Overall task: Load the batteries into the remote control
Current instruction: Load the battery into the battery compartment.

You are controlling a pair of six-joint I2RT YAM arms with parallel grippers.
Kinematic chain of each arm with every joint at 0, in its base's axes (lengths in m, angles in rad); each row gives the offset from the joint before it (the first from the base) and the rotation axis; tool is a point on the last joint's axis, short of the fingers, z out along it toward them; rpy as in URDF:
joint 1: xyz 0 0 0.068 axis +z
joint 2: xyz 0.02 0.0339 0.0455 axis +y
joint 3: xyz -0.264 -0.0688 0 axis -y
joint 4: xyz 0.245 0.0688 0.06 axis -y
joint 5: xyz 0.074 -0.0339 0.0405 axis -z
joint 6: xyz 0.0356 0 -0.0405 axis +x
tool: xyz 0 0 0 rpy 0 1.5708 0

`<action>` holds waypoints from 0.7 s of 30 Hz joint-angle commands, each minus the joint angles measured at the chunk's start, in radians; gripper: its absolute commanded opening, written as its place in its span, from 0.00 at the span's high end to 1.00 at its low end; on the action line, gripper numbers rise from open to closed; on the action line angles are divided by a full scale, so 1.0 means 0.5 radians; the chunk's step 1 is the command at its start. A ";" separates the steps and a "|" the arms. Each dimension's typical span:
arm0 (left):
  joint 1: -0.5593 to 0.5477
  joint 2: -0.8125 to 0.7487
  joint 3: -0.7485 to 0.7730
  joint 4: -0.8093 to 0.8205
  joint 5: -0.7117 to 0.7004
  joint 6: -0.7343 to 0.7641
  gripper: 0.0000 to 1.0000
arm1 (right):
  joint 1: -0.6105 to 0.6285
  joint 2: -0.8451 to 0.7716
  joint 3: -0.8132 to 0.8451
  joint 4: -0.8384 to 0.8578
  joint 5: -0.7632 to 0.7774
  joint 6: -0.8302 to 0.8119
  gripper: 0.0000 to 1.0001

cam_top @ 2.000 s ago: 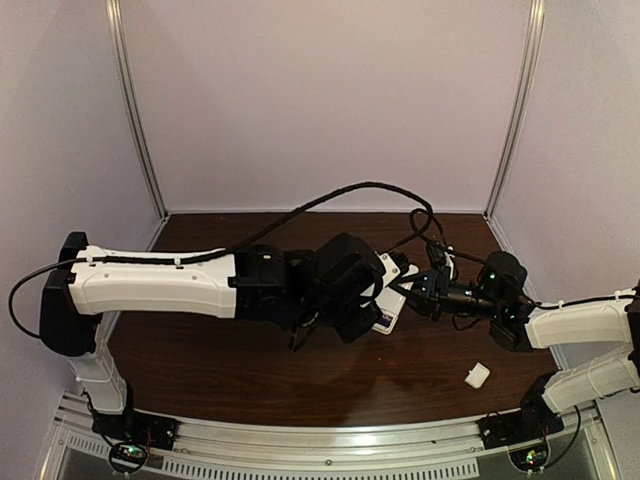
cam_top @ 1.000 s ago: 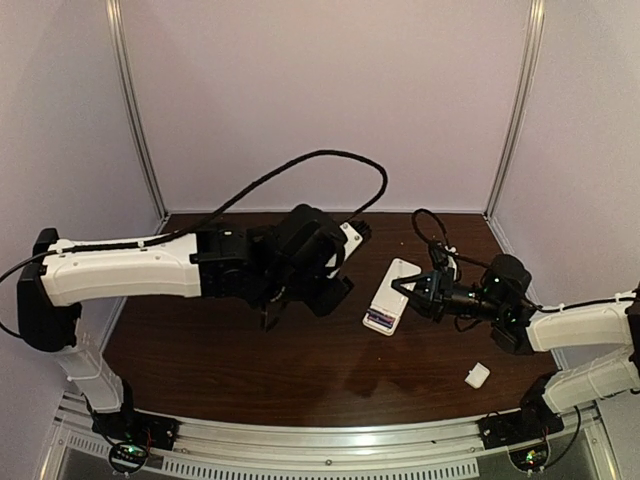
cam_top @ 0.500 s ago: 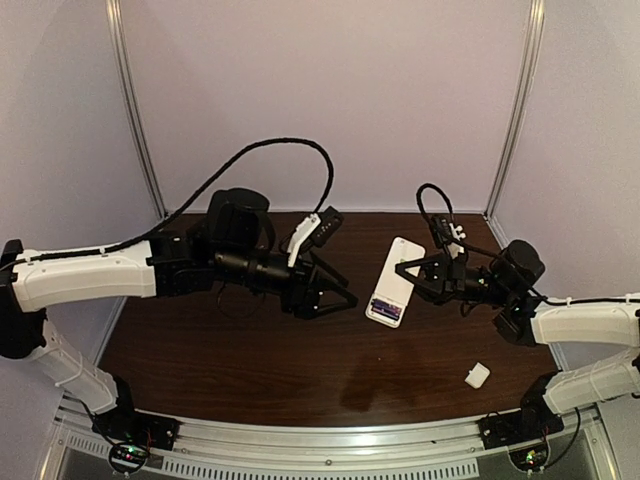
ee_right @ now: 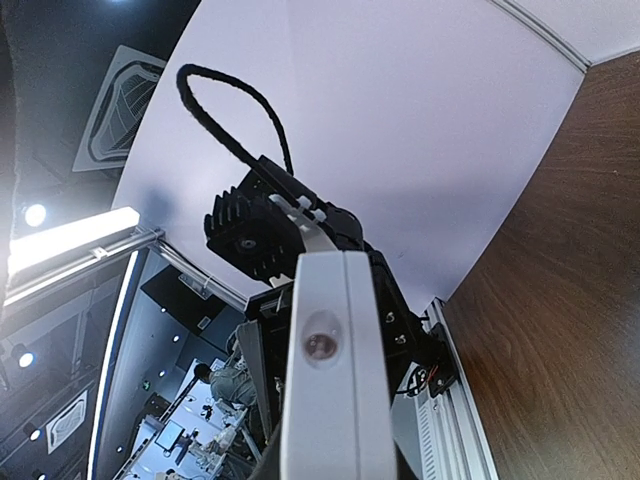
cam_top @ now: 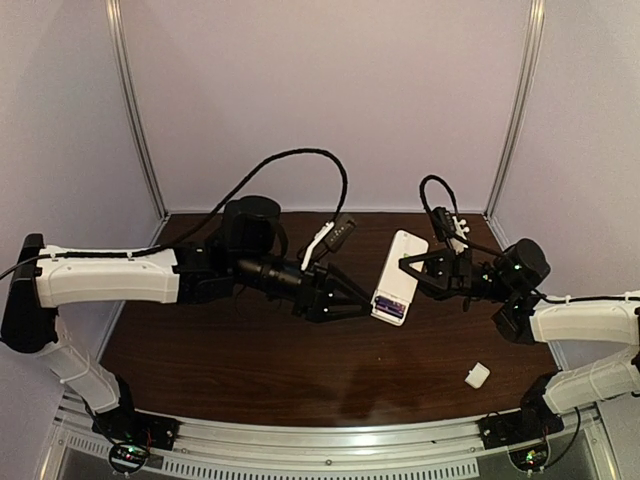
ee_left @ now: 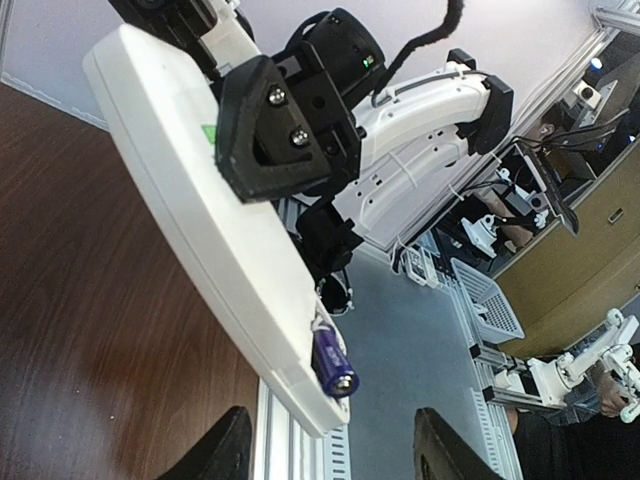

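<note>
Remote control (cam_top: 403, 262): right jaws pinching it. Battery (ee_left: 334, 361) at its 6 o'clock end; seating step, probably. Left jaws spread; next, press home.

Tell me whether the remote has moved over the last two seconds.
Yes. In the overhead view the remote has shifted up the picture, away from the small white piece, which stayed put.

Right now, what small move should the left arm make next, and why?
Probably ease the open left gripper forward onto the battery: it seems to sit proud in the end of the remote control, which the right gripper holds.
</note>
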 commanded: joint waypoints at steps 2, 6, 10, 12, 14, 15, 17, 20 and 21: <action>0.010 0.057 -0.034 0.208 0.076 -0.135 0.45 | 0.020 0.009 0.059 0.137 -0.023 0.034 1.00; 0.010 0.070 -0.056 0.285 0.094 -0.188 0.48 | 0.033 0.012 0.063 0.135 -0.027 0.033 1.00; 0.011 0.078 -0.069 0.360 0.125 -0.231 0.49 | 0.045 0.018 0.063 0.144 -0.024 0.031 1.00; 0.014 0.084 -0.073 0.394 0.140 -0.253 0.49 | 0.050 0.016 0.062 0.141 -0.023 0.028 1.00; 0.013 0.090 -0.071 0.407 0.145 -0.266 0.50 | 0.054 0.021 0.059 0.146 -0.022 0.025 1.00; 0.013 0.093 -0.068 0.402 0.145 -0.266 0.51 | 0.054 0.019 0.061 0.145 -0.020 0.027 1.00; 0.016 0.099 -0.067 0.413 0.147 -0.276 0.52 | 0.059 0.021 0.061 0.146 -0.021 0.024 1.00; 0.021 0.109 -0.067 0.429 0.149 -0.291 0.56 | 0.063 0.021 0.057 0.151 -0.017 0.024 1.00; 0.019 0.111 -0.071 0.439 0.151 -0.300 0.56 | 0.067 0.024 0.056 0.151 -0.014 0.025 1.00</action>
